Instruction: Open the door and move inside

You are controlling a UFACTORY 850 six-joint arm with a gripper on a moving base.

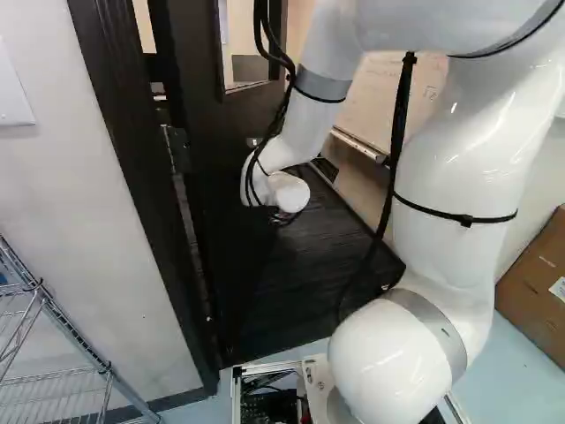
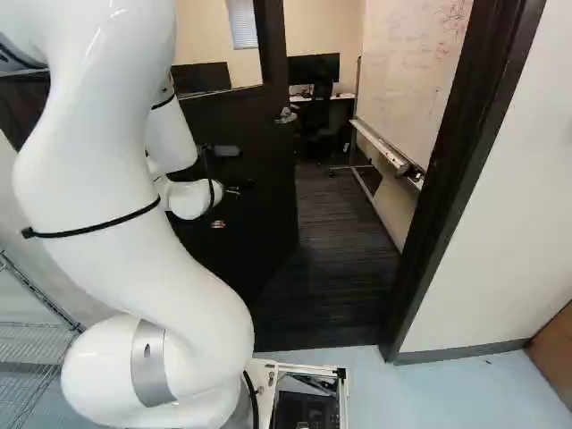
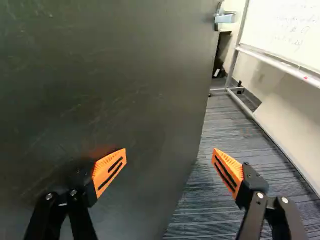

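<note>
1. While the door [image 3: 125,75] stands partly open ahead, swung inward from the frame [image 2: 451,179], opening looks well along.
2. Gripper [image 3: 169,156] by the door's face, spread wide, nothing held.
3. Next, likely: push it wider, then drive the base [image 1: 315,375] through.

The wire rack [image 1: 104,367] stands left of the doorway [image 2: 454,179], the box [image 1: 540,283] right; beyond, the whiteboard [image 2: 402,71] lines the floor's [image 2: 344,268] right edge, right of the door [image 2: 259,188].
</note>
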